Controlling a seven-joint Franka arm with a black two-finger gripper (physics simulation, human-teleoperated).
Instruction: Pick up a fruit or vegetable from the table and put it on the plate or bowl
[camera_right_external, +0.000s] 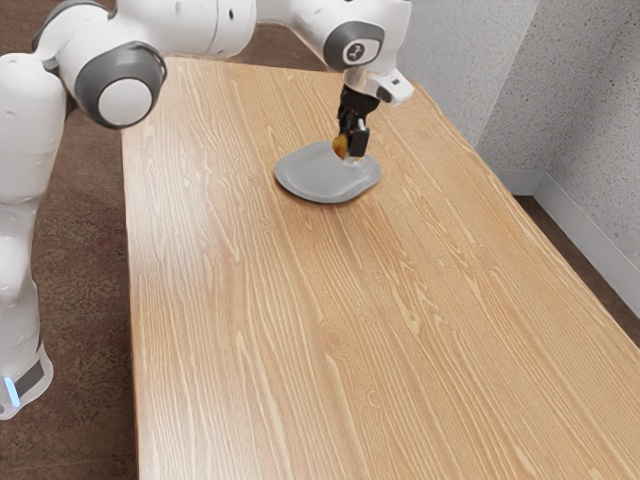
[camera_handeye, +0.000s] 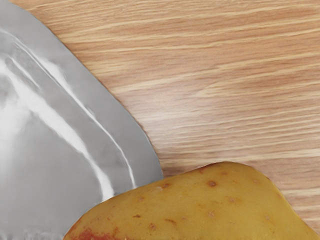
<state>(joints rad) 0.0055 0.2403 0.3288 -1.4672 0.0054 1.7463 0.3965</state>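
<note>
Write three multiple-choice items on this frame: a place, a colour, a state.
1. Where is the pincer? A) above the rim of the plate B) far from the plate C) at floor level
2. Plate colour? A) red B) grey C) green
3. The fruit is: A) lying loose B) cut in half C) gripped in the pincer
Answers: 1 A, it hangs at the plate's far rim; 2 B, grey in both views; 3 C, the pincer clamps it from two sides.
</note>
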